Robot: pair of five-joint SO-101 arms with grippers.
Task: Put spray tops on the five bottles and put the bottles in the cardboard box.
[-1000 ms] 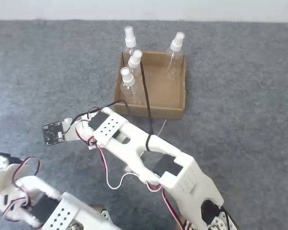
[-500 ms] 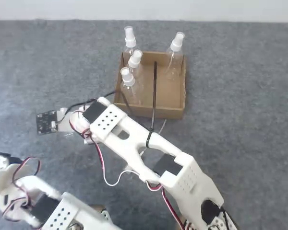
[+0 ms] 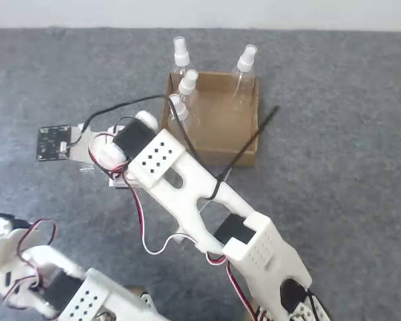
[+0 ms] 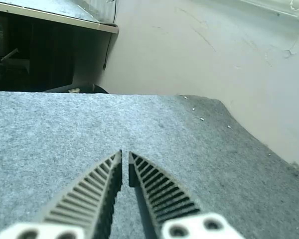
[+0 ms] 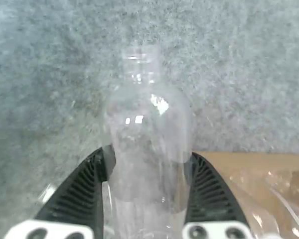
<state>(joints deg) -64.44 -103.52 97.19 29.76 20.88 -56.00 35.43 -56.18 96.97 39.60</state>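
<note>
Holding a clear bottle (image 5: 149, 129) between its two jaws, the right gripper (image 5: 148, 164) is mostly closed, closed only as far as the bottle's body allows. This bottle has a bare threaded neck with no spray top on it. It is over the grey carpet (image 3: 334, 167), just beside the left side of the cardboard box (image 3: 256, 120). The left gripper (image 4: 125, 154) is closed with nothing in it and hangs over bare carpet near the robot.

Four bottles with spray tops (image 3: 180, 48) (image 3: 246, 57) (image 3: 188, 80) (image 3: 176, 101) stand upright at the box: three at its left side, one at its far right corner. Whether the farthest left one stands inside the box or just behind its far wall, I cannot tell.

By my judgement most of the task is done. What is left is the fifth bottle: it needs a spray top, and then it goes into the box.
</note>
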